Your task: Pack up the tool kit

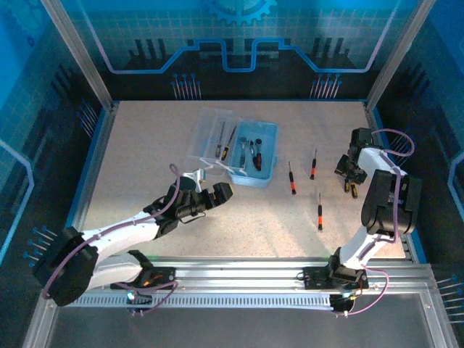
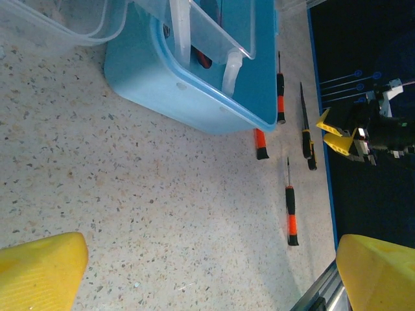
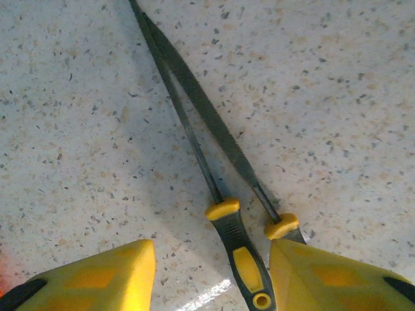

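We saw bright, even overhead light on the speckled table (image 1: pixel 145 145), with dim blue walls (image 1: pixel 43 87). Soft shadows trailed the files (image 3: pixel 217 129); the right gripper's fingertips (image 3: pixel 97 278) looked blurred up close, beside a small glare streak.

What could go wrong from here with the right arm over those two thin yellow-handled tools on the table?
1. The two slim dark tools with yellow-and-black handles lie almost touching. The right gripper is open, with one handle between its fingers and the other right by one finger, so closing may pinch both or flick one away.
2. Three black-and-red screwdrivers lie loose between that gripper and the translucent light-blue plastic case; a low carry could sweep them.
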Robot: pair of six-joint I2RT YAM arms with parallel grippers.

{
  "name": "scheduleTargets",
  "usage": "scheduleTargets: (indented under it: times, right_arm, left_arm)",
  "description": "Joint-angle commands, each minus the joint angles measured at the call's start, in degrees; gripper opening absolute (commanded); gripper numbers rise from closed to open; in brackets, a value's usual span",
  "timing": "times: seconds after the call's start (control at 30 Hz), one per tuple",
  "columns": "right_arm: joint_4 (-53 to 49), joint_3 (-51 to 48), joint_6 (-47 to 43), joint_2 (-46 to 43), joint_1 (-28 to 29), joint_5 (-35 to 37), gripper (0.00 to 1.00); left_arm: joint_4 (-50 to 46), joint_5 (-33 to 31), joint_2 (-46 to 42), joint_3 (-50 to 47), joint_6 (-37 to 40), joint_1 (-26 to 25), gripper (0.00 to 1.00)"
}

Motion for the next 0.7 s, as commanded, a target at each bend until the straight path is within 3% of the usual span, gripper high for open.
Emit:
scheduleTargets:
  times: [0.0, 0.67]
  right_arm:
    - [-3.35, 1.98, -0.46, 2.49, -0.87, -1.6, 0.5]
    - [-3.94, 3.86, -1.95, 6.61, 1.67, -5.66, 0.46]
  left_arm:
    - [-1.93, -0.49, -2.67, -0.25, 0.95, 0.08, 0.99]
    - [-7.44, -4.43, -8.27, -1.73, 2.56, 0.98, 0.99]
